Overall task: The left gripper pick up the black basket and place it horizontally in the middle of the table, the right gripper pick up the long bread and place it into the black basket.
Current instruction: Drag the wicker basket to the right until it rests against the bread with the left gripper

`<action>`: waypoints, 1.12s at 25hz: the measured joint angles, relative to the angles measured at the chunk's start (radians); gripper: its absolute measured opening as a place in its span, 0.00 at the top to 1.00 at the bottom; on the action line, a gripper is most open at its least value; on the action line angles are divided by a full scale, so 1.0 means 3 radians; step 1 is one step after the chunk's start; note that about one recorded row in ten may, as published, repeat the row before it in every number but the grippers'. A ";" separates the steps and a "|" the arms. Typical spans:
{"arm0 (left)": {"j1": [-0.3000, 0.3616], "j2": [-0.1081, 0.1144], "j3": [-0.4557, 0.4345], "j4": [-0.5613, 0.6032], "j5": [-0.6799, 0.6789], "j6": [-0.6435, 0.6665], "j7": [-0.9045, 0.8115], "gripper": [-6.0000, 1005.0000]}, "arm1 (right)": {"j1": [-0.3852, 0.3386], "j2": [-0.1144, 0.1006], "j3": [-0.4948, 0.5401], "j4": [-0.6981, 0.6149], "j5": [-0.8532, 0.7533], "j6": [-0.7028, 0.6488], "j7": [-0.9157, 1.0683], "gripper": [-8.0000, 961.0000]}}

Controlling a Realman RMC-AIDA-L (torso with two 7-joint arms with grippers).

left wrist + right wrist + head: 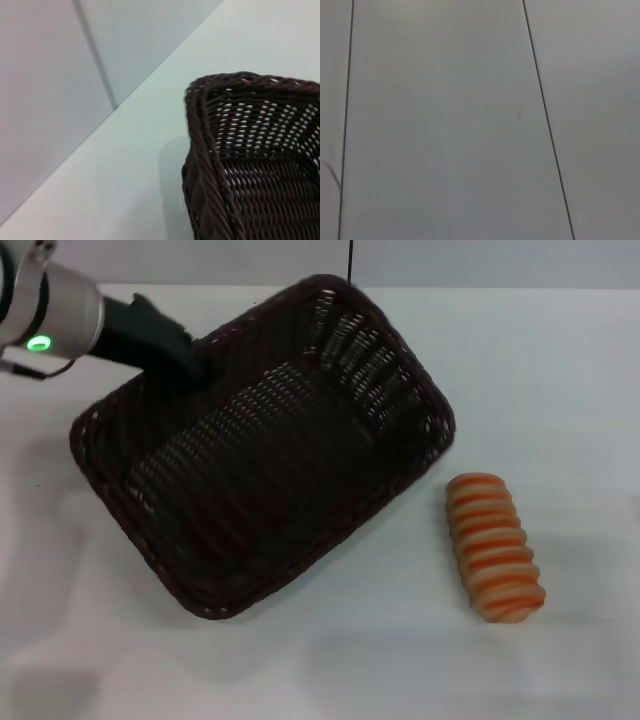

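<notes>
A wicker basket (270, 455) sits on the bench (560, 370), turned at a diagonal. The left tool (185, 365) reaches in at the basket's far left rim. A striped bread roll (494, 546) lies on the bench just right of the basket's near right corner, not touching it.

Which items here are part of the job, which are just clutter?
Job:
- basket, skewed on the table
- bread roll, beside the basket, not in it
- left tool, at the basket's far rim

Clutter:
- nothing else in view; right tool is out of sight
</notes>
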 joint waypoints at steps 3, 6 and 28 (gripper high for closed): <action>-0.0320 0.0001 -0.0348 0.0310 -0.0188 -0.0272 0.0363 0.78 | -0.0007 0.0000 0.0000 0.0003 -0.0001 -0.0053 0.0000 0.16; -0.0417 0.0001 -0.0482 0.0413 -0.0259 -0.0373 0.0508 0.79 | -0.0019 0.0000 0.0000 0.0004 -0.0001 -0.0083 0.0000 0.16; -0.0995 0.0173 -0.0699 0.0974 -0.0502 -0.1073 0.1103 0.81 | -0.0044 0.0004 0.0000 0.0012 -0.0002 -0.0127 0.0000 0.16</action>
